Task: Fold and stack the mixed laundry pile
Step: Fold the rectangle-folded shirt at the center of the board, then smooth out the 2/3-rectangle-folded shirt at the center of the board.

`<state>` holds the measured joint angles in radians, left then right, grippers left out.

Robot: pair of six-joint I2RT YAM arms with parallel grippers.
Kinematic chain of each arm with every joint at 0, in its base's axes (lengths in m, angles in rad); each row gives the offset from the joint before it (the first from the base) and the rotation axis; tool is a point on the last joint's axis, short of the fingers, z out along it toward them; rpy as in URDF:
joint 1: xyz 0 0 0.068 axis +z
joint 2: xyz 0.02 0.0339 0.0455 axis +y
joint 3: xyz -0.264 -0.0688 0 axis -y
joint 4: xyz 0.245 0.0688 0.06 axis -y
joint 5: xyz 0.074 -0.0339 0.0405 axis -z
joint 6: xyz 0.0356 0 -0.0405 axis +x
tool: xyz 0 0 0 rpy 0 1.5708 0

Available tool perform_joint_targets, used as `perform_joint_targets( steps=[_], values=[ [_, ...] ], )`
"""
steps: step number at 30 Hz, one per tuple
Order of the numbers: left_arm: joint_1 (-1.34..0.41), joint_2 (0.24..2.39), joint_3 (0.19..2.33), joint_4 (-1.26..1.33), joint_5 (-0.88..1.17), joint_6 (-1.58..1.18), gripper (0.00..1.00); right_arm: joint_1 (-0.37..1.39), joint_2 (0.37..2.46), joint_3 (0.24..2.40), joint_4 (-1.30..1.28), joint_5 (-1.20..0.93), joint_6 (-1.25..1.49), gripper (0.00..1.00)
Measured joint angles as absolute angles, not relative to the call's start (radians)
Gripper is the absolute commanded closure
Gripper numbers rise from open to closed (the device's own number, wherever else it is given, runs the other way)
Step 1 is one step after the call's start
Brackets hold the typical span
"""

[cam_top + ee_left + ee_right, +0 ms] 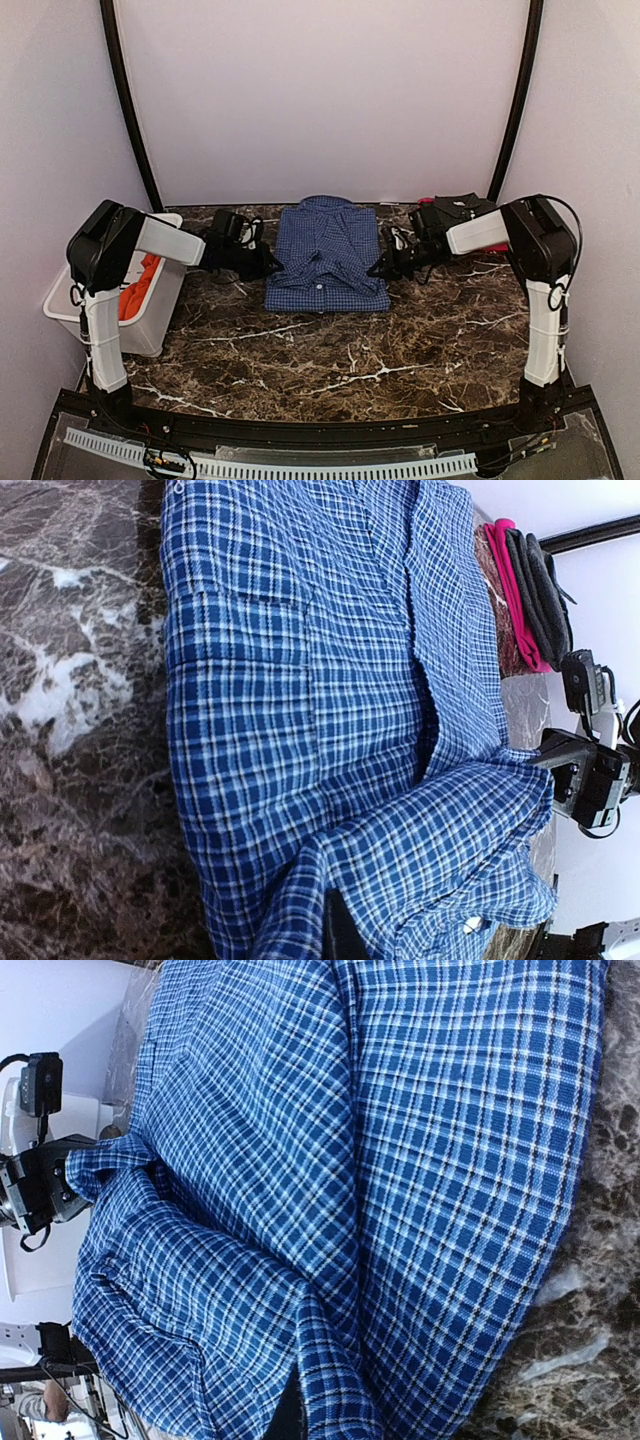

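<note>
From above, the checked shirt (325, 255) lies folded at the middle of the table's (350, 355) far edge, collar toward that edge. The left gripper (265, 264) meets the shirt's left side and the right gripper (383, 268) its right side, both low over the marble. A white basket (155, 320) stands at the table's left edge, just beside the left arm, with the orange shirt (133, 295) inside it. A small stack of dark and pink clothes (452, 205) sits at the far right corner, behind the right arm.

In the left wrist view the checked shirt (300, 730) fills most of the picture. A fold of it rises over this gripper's dark finger (338, 935), which is closed on the cloth. Across the shirt, the right gripper (548, 763) pinches the opposite edge. The pink and grey stack (525, 590) lies past the shirt's far side.

In the right wrist view the shirt (400, 1160) again covers nearly everything, with bare marble along the right. A fold climbs to this gripper's finger (290, 1410), clamped shut on it. On the other side the left gripper (72, 1175) grips a bunched edge of the shirt.
</note>
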<state>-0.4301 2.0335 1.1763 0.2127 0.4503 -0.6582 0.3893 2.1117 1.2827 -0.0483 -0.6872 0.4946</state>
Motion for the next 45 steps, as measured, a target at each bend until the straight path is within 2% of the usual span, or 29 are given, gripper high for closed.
perform_joint_targets(
  steps=[2,4,5,9,10,13,17,21,24,32,38,45],
  values=[
    [-0.427,2.054,1.195,0.215,0.453,-0.653,0.71,0.387,2.117,1.294,-0.05,-0.691,0.496,0.79],
    [-0.422,2.061,1.211,0.212,0.461,-0.653,0.6,0.382,2.117,1.312,-0.053,-0.704,0.501,0.65],
    [-0.42,2.061,1.22,0.21,0.467,-0.654,0.57,0.379,2.117,1.322,-0.048,-0.715,0.5,0.61],
    [-0.397,2.057,1.242,0.216,0.487,-0.661,0.44,0.355,2.087,1.322,-0.044,-0.748,0.515,0.52],
    [-0.384,2.051,1.241,0.214,0.493,-0.667,0.36,0.345,2.07,1.317,-0.043,-0.755,0.514,0.51],
    [-0.352,2.016,1.233,0.217,0.505,-0.677,0.23,0.311,2.011,1.295,-0.043,-0.773,0.512,0.46],
    [-0.324,1.898,1.175,0.224,0.508,-0.68,0.21,0.276,1.893,1.213,-0.043,-0.789,0.49,0.47],
    [-0.331,1.756,1.054,0.278,0.522,-0.698,0.26,0.29,1.793,1.093,-0.028,-0.804,0.491,0.55],
    [-0.354,1.695,0.955,0.302,0.526,-0.709,0.29,0.342,1.758,1.016,-0.022,-0.809,0.507,0.56],
    [-0.488,1.736,0.911,0.337,0.524,-0.742,0.29,0.491,1.798,0.972,0.067,-0.795,0.575,0.53],
    [-0.509,1.831,0.948,0.381,0.522,-0.773,0.27,0.496,1.924,1.01,0.089,-0.756,0.591,0.51],
    [-0.508,1.911,0.983,0.399,0.514,-0.784,0.27,0.496,1.976,1.058,0.09,-0.71,0.604,0.51]
  ],
)
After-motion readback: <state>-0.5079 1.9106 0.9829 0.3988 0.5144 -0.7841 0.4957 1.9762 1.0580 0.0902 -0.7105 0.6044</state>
